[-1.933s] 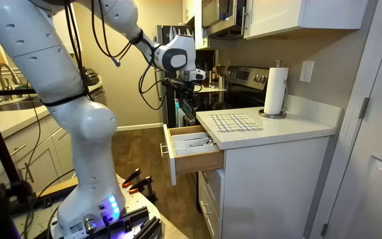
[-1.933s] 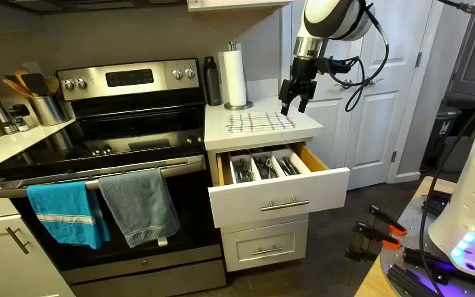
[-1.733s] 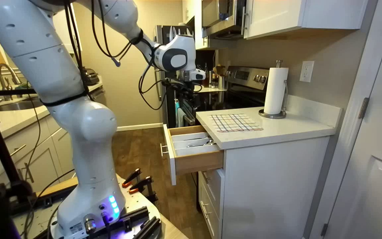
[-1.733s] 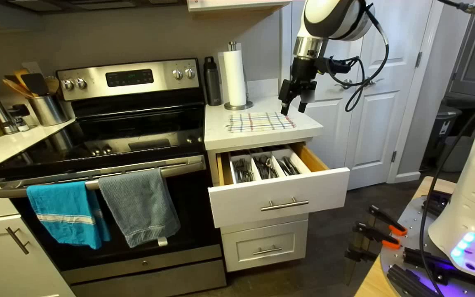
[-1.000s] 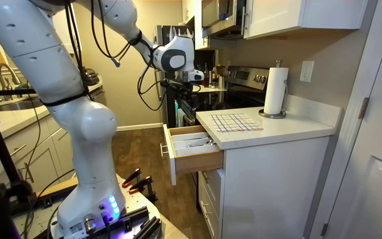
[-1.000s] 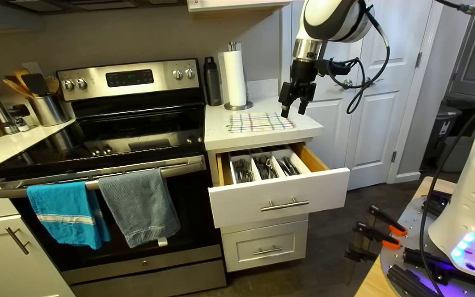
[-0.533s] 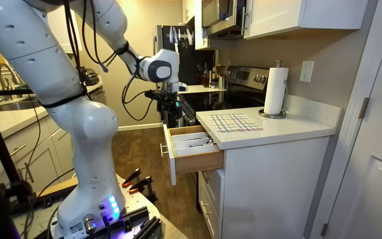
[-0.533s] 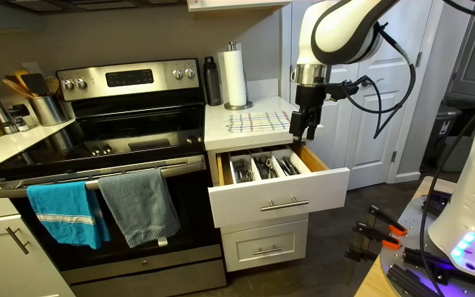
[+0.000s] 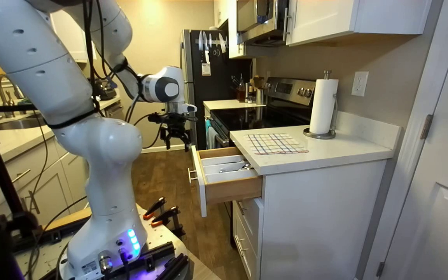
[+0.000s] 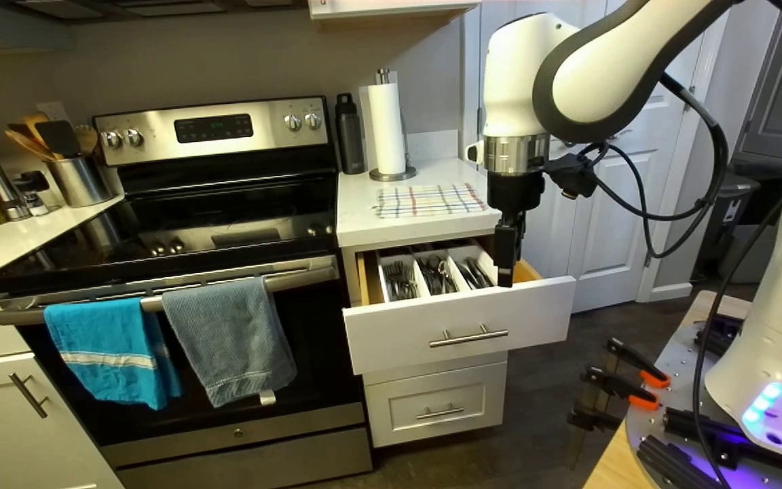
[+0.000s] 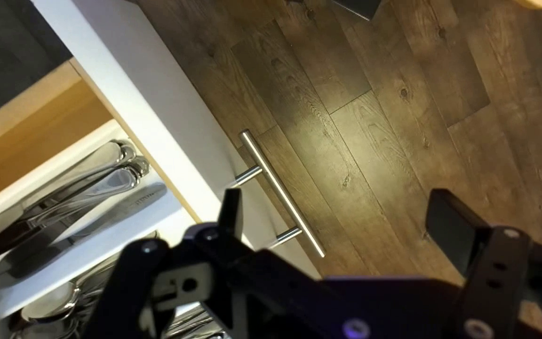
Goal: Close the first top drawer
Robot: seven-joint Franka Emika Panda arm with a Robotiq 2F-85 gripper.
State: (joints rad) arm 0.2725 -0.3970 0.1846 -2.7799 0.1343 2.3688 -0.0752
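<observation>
Drawer: we are seeing it sticking out, not closed.
Gripper: we are holding the jaws wide, gripping nothing.
Front: we are guessing all pushing is left.

In the wrist view the black two-fingered gripper hides part of the shallow white-fronted wooden drawer, and the left edge cuts the drawer off. In an exterior view the black rectangular stove display — lit green — is too blurred to read.
</observation>
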